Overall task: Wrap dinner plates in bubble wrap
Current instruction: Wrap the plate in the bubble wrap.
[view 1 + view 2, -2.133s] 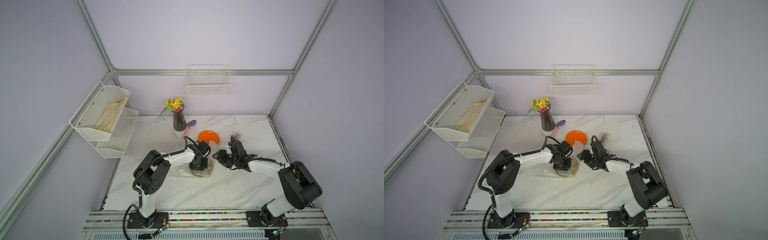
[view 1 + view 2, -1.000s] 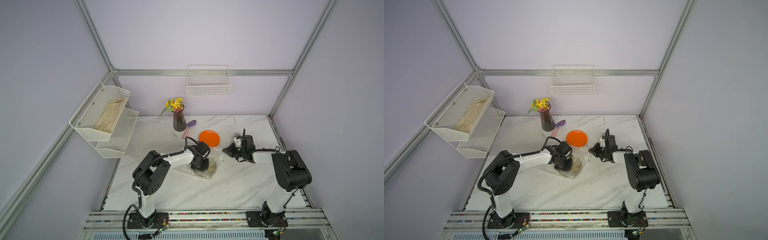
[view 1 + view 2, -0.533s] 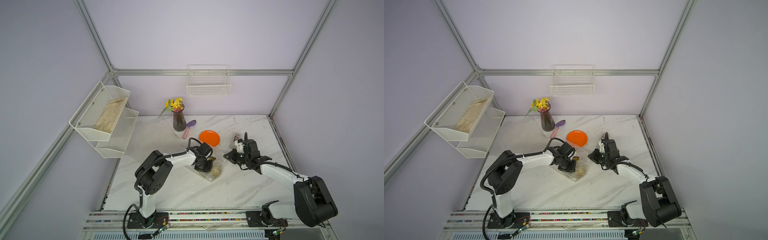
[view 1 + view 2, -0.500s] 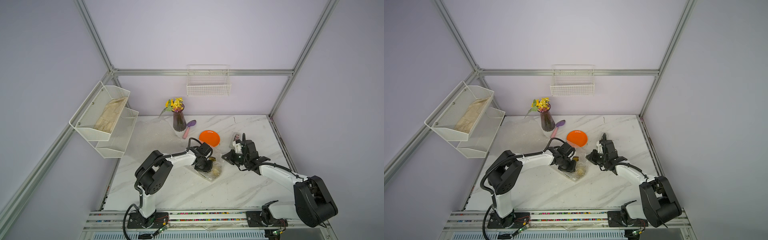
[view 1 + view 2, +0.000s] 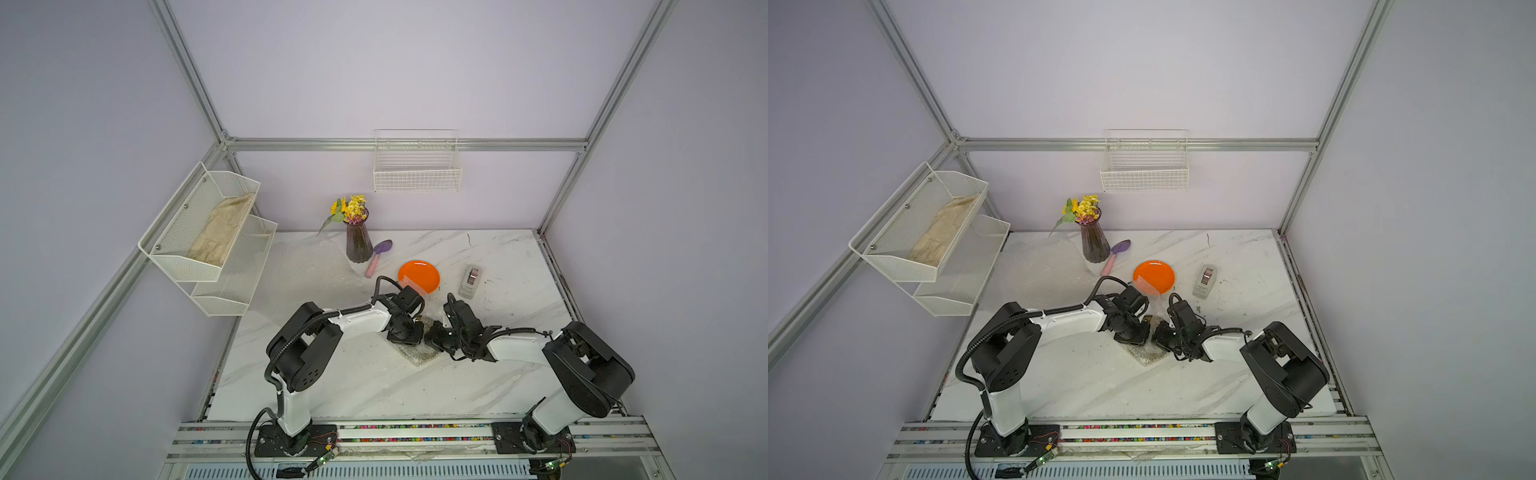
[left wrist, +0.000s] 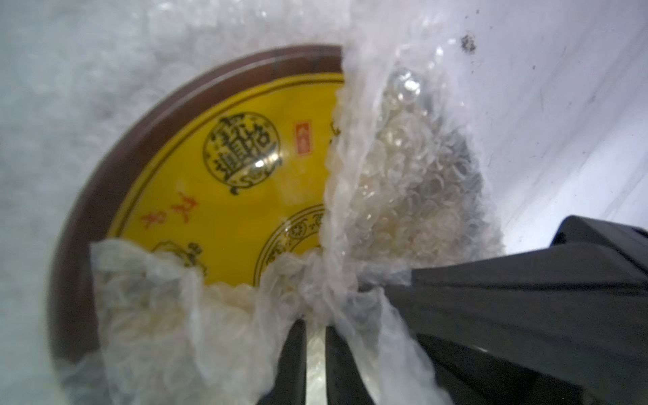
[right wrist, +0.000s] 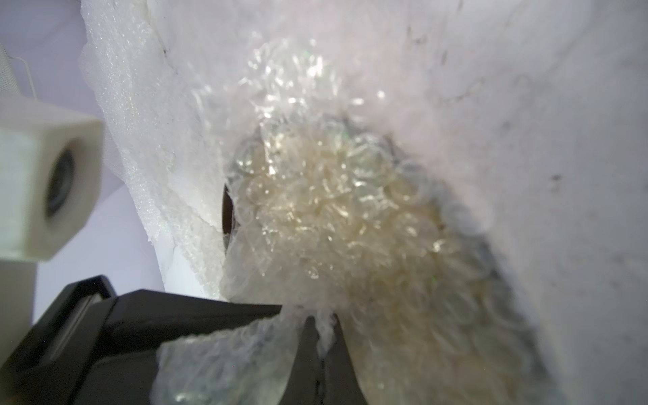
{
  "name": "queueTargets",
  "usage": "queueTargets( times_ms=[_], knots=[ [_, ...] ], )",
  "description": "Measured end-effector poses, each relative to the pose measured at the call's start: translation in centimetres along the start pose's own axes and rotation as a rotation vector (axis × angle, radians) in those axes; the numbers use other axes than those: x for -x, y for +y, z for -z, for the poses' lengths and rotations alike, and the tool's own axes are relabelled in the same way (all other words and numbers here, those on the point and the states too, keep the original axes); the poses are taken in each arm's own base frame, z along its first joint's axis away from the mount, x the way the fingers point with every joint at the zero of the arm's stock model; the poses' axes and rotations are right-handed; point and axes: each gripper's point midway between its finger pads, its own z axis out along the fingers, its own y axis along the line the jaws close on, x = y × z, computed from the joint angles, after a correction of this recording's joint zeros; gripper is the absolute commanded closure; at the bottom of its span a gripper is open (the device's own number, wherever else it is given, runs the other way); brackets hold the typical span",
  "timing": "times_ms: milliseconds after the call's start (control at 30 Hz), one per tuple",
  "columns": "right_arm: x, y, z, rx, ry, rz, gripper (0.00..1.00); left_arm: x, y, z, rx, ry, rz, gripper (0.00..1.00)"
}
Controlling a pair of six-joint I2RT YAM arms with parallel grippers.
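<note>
A yellow dinner plate [image 6: 228, 182] with dark ornaments and a brown rim lies partly covered by bubble wrap [image 6: 413, 182]. In both top views it is a small wrapped bundle [image 5: 419, 354] [image 5: 1148, 353] at mid table. My left gripper [image 6: 315, 326] [image 5: 409, 332] pinches a fold of the wrap over the plate, its fingers a narrow slit apart. My right gripper [image 7: 324, 322] [image 5: 434, 332] faces it closely, shut on another fold of the bubble wrap [image 7: 333, 210]. A bare orange dinner plate [image 5: 419, 275] [image 5: 1153, 276] lies just behind both grippers.
A grey tape dispenser [image 5: 471, 281] sits right of the orange plate. A flower vase [image 5: 358, 243] and a purple trowel [image 5: 379, 255] stand at the back. A loose bubble wrap sheet [image 5: 307, 270] lies at the back left. A wire shelf [image 5: 208, 237] and a wall basket [image 5: 417, 166] hang above.
My right gripper has come in from near the tape dispenser to the bundle, tip to tip with the left gripper. The bundle has shifted slightly toward the front right.
</note>
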Motion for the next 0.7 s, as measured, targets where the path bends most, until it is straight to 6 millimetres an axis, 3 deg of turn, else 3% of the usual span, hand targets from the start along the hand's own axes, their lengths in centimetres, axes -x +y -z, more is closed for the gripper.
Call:
queueTargets(
  times_ms=[133, 300, 600, 700],
  knots=[
    [0.1, -0.1, -0.3, -0.001, -0.006, -0.018, 1.0, -0.2, 0.4, 2.6, 0.039, -0.023, 0.016, 0.63],
    [0.2, 0.1, -0.5, 0.008, -0.011, -0.045, 1.0, -0.4, -0.8, 5.0, -0.01, -0.042, 0.035, 0.46],
    [0.3, 0.2, -0.7, 0.016, -0.013, -0.069, 1.0, -1.5, -1.0, 2.3, -0.044, 0.055, 0.055, 0.44],
    [0.4, 0.3, -0.7, 0.015, -0.015, -0.072, 1.0, -1.4, -0.8, 2.3, -0.037, 0.049, 0.056, 0.47]
  ],
)
